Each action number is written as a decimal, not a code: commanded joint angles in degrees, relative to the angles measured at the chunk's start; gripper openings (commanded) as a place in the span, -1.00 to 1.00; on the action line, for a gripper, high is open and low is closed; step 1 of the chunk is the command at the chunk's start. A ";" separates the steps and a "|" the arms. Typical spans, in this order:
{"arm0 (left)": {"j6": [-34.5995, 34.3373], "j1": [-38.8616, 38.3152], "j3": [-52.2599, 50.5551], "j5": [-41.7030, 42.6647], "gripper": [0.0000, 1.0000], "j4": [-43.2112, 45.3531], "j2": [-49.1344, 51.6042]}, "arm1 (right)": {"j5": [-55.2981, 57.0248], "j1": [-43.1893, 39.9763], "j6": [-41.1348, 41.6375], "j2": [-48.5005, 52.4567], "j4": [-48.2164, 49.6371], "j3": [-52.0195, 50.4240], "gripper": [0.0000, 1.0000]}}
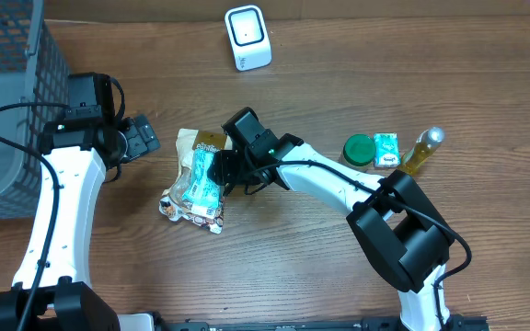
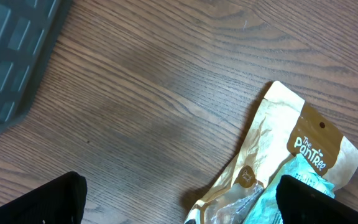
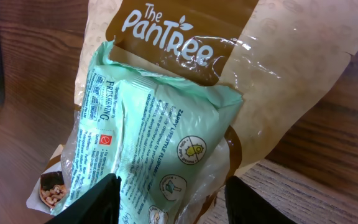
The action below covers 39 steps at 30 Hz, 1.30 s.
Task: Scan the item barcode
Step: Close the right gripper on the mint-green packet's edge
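A brown "The Pantree" pouch [image 1: 190,145] lies flat on the wooden table, with a mint-green wipes packet [image 1: 202,176] on top of it. The white scanner [image 1: 247,37] stands upright at the back. In the right wrist view my right gripper [image 3: 176,202] hangs low over the mint packet [image 3: 160,130], a finger on each side of it, jaws apart, the right finger [image 3: 257,202] clear of the packet. My left gripper [image 1: 143,138] hovers wide open just left of the pouch [image 2: 309,146], holding nothing. No barcode shows plainly in any view.
A grey mesh basket [image 1: 7,101] fills the left edge. To the right of the pouch stand a green-lidded jar [image 1: 358,149], a small mint box [image 1: 386,149] and an amber bottle [image 1: 423,150]. My right arm [image 1: 339,184] stretches across the table's middle.
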 commanded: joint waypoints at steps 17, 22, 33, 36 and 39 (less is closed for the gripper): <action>0.70 -0.15 0.52 -0.46 1.00 0.09 -0.63 | 4.15 2.91 -0.22 2.12 2.05 -0.61 -0.10; 0.70 -0.15 0.52 -0.46 1.00 0.09 -0.66 | 5.97 2.89 -0.20 2.12 2.01 -0.61 -0.19; 0.72 -0.15 0.52 -0.46 0.99 0.11 -0.66 | 5.95 2.89 0.20 4.04 2.67 -0.61 -0.37; 0.72 -0.15 0.52 -0.48 1.00 0.09 -0.63 | 5.70 2.89 0.17 4.02 2.64 -0.61 -0.60; 0.72 -0.15 0.52 -0.48 0.99 0.09 -0.66 | 3.69 2.84 0.15 3.98 2.69 -0.52 -0.93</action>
